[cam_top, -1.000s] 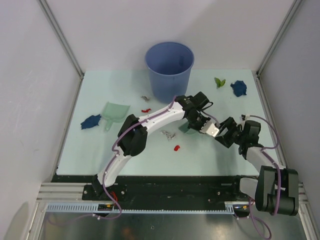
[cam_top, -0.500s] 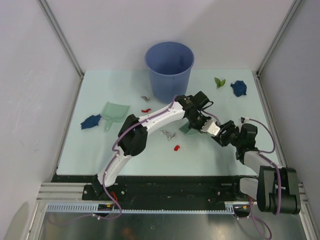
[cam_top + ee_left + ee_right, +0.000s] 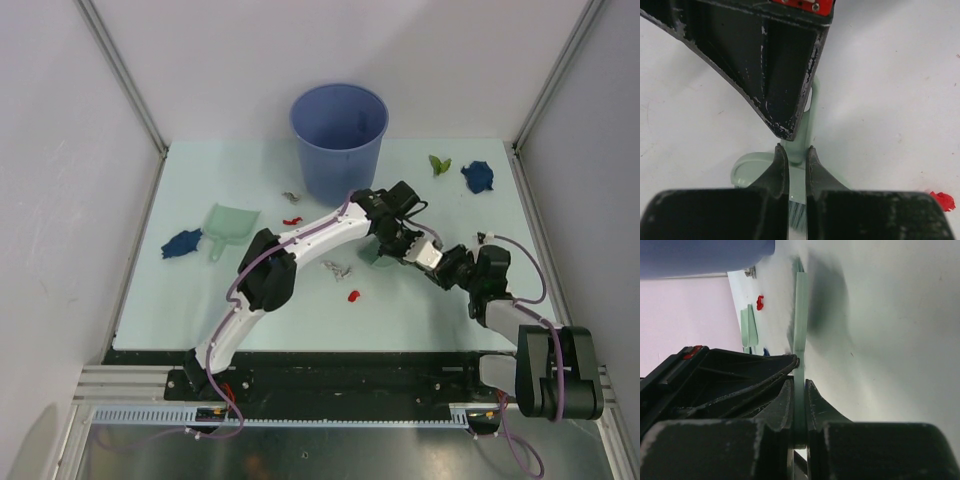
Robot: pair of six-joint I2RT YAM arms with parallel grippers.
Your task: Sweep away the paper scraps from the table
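Since a second ago the right jaws have drawn inward and now sit right up against the left jaws; nothing lying on the surface (image 3: 200,300) has shifted. Both pairs are clamped on the thin handle of one pale green brush (image 3: 803,142). In the left wrist view the bristles show just behind the left jaws, and the right jaws sit directly ahead on the same handle. The paper scraps (image 3: 352,296) are scattered around them. A red and a grey bit lie near the left jaws, on their left and closer to the arm bases. A green and a dark blue bit lie well beyond the right jaws. The blue bucket (image 3: 338,140) stands just beyond the left jaws, and the dustpan (image 3: 228,225) lies well off to their left.
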